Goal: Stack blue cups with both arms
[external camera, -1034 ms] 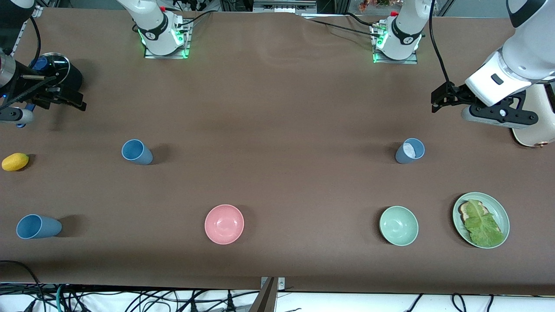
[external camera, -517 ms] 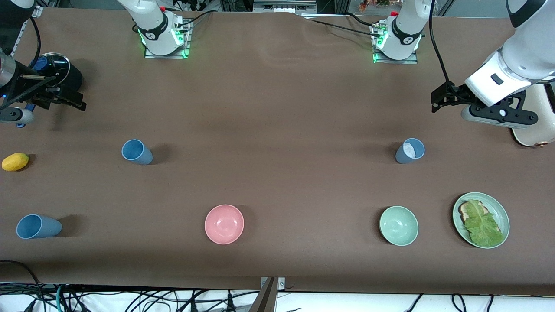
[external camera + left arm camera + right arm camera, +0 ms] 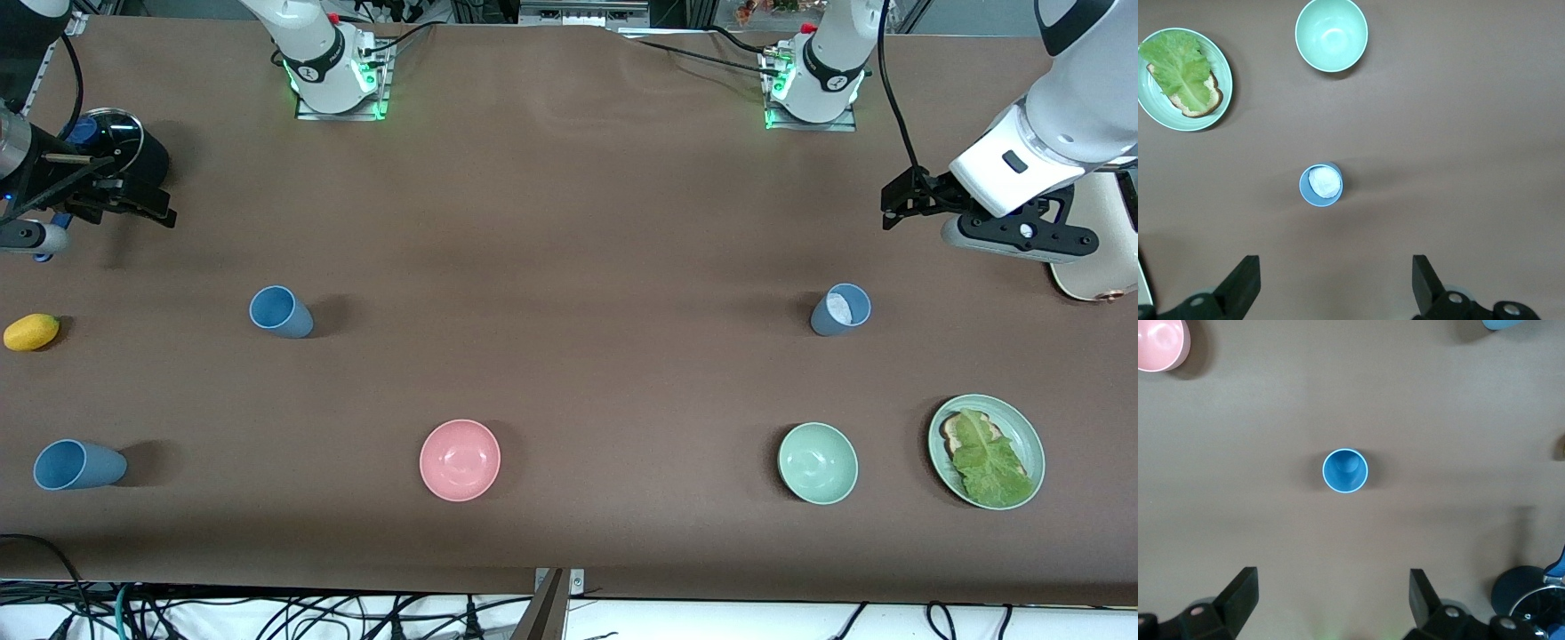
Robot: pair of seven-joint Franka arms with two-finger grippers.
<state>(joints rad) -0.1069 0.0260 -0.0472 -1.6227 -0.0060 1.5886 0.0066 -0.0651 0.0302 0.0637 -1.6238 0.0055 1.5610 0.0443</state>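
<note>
Three upright matte plastic tumblers noted, untouched: light blue cup (image 3: 280, 312) beneath wide-open right gripper (image 3: 1331, 597), slate blue cup (image 3: 1321, 185) holding a white lump (image 3: 1324, 181) beneath wide-open left gripper (image 3: 1336, 283), third blue cup (image 3: 76, 465) nearest camera; nesting likely blocked by lump

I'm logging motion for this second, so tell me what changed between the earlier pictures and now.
Neither tool really moved: the left one stayed put, open and holding nothing, over bare table near the slate cup. The right tool stayed put, open, at its end of the table. All three cups, including the light cup, the bowls and the plate are unmoved.
</note>
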